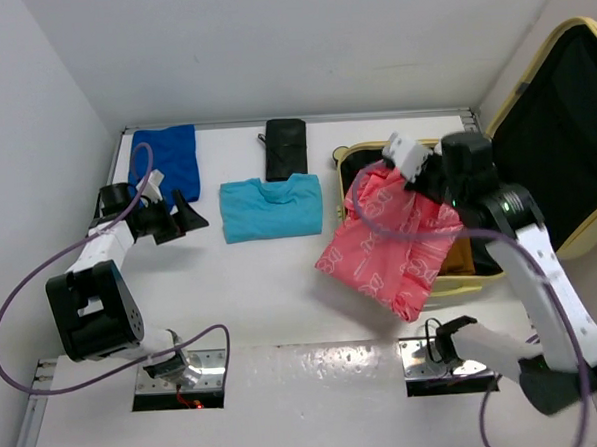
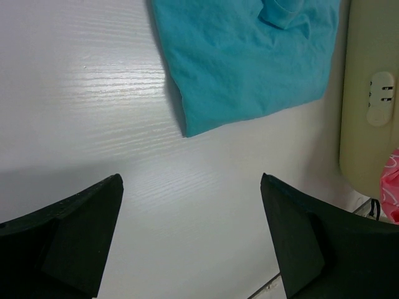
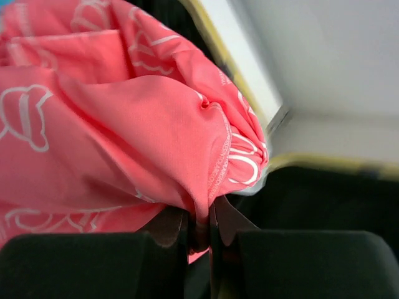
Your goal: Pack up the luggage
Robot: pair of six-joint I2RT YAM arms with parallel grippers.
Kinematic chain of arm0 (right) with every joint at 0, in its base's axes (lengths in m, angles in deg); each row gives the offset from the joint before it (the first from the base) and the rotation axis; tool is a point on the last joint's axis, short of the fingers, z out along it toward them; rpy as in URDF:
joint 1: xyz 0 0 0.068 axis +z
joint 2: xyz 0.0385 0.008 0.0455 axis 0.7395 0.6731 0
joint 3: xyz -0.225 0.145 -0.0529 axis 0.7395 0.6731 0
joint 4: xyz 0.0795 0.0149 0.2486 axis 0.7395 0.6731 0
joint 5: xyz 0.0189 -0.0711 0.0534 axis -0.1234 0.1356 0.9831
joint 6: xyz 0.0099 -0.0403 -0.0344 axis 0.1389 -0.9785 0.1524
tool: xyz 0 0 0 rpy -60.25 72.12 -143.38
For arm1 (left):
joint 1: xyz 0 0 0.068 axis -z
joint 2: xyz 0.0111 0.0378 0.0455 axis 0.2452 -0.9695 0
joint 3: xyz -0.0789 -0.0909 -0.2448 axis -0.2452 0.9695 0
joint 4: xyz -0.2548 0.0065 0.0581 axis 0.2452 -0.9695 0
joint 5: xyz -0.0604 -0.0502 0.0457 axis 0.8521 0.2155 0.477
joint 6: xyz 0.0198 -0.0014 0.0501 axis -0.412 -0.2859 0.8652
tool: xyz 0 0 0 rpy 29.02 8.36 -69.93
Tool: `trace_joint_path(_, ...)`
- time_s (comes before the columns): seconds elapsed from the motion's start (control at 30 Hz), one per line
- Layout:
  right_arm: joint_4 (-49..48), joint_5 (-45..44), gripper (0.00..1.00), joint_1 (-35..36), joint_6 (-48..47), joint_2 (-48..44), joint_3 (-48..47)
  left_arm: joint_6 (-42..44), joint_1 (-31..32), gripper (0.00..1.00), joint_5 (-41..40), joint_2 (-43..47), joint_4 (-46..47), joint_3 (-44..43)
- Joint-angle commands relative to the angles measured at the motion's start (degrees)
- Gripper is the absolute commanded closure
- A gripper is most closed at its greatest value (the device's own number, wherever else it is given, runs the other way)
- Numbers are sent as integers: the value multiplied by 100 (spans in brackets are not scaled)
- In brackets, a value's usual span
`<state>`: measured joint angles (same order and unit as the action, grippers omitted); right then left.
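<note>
Right fingers [image 3: 232, 223] pinch pink garment [image 3: 112, 124] (print unreadable).

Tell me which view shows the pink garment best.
Top external: the whole pink garment shows, hanging from the right end effector, partly over the luggage. The right wrist view shows only bunched cloth pinched between the fingers; the left wrist view catches a sliver at its right edge.

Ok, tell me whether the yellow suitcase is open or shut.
Open: the suitcase has its lid raised at the right, black lining showing; the right pincer holds a pink garment over its lower half.
</note>
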<state>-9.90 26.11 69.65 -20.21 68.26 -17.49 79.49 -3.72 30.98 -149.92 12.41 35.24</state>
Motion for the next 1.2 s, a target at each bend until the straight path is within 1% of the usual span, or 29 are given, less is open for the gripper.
trace_joint_path(0.0,-470,-18,100,-944,1534,846,-388,-107,69,4,36,-20,225,-106)
trace_joint_path(0.03,-408,53,100,-1156,1767,964,-693,-107,69,4,36,-20,225,-106)
trace_joint_path(0.07,-320,150,100,-1750,1987,1113,-792,-107,69,4,-16,-20,225,-54)
trace_joint_path(0.1,-276,247,100,-1947,2625,1462,-1063,-107,69,4,-17,32,225,-54)
trace_joint_path(0.13,-206,317,100,-2106,2805,1579,-1135,-107,69,4,-17,32,225,-54)
trace_joint_path(0.17,-22,379,100,-2525,3181,1693,-1206,-107,69,4,-17,32,277,-54)
trace_joint_path(0.2,58,501,100,-2843,3341,1851,-1319,-107,69,4,-17,-20,277,-54)
trace_joint_path(0.23,163,546,100,-2959,3621,1983,-1303,-107,69,4,-69,-20,277,-54)
trace_joint_path(0.27,286,633,100,-3395,3868,2045,-1268,-107,69,4,-69,-20,277,-54)
trace_joint_path(0.3,365,747,100,-3513,4097,2090,-1050,-168,69,4,-69,-81,277,-54)
trace_joint_path(0.33,418,740,100,-3879,4369,2099,-952,-169,69,4,-69,-143,329,-54)
trace_joint_path(0.4,489,1316,100,-4119,4476,2073,-374,-221,69,4,-69,-213,330,-115)
trace_joint_path(0.47,672,1556,100,-4304,4574,1967,56,-221,69,4,-69,-284,330,-115)
trace_joint_path(0.57,927,1916,100,-4314,4556,1940,646,-274,69,4,-69,-415,383,-167)
trace_joint_path(0.7,1314,2111,100,-4261,4433,2361,929,-335,69,4,-69,-486,383,-168)
trace_joint_path(0.73,1307,2093,96,-4270,4424,2441,973,-336,69,4,-69,-486,383,-168)
trace_joint_path(0.77,1324,1937,87,-4261,4381,2624,939,-336,69,4,-69,-486,383,-168)
trace_joint_path(0.83,1175,1891,68,-4392,4371,2722,729,-336,69,4,-69,-486,383,-168)
trace_joint_path(0.87,1149,1865,54,-4384,4328,2731,640,-336,69,4,-139,-486,383,-168)
trace_joint_path(0.9,1087,1847,49,-4375,4319,2723,552,-336,121,4,-140,-425,383,-168)
trace_joint_path(0.93,1078,1865,45,-4349,4292,2705,230,-275,121,4,-218,-355,383,-168)
trace_joint_path(0.97,1078,1882,40,-4323,4223,2575,122,-274,121,4,-271,-354,435,-168)
trace_joint_path(1.03,1130,1961,35,-4174,3907,2355,-228,-274,182,4,-272,-293,435,-115)
trace_joint_path(1.07,1113,1935,29,-4130,3818,2154,-283,-222,183,4,-324,-223,435,-115)
trace_joint_path(1.13,982,2083,27,-4007,3643,1766,-275,-221,235,4,-377,-222,435,-54)
trace_joint_path(1.17,694,2206,26,-3963,3598,1591,-196,-221,236,4,-377,-170,435,-54)
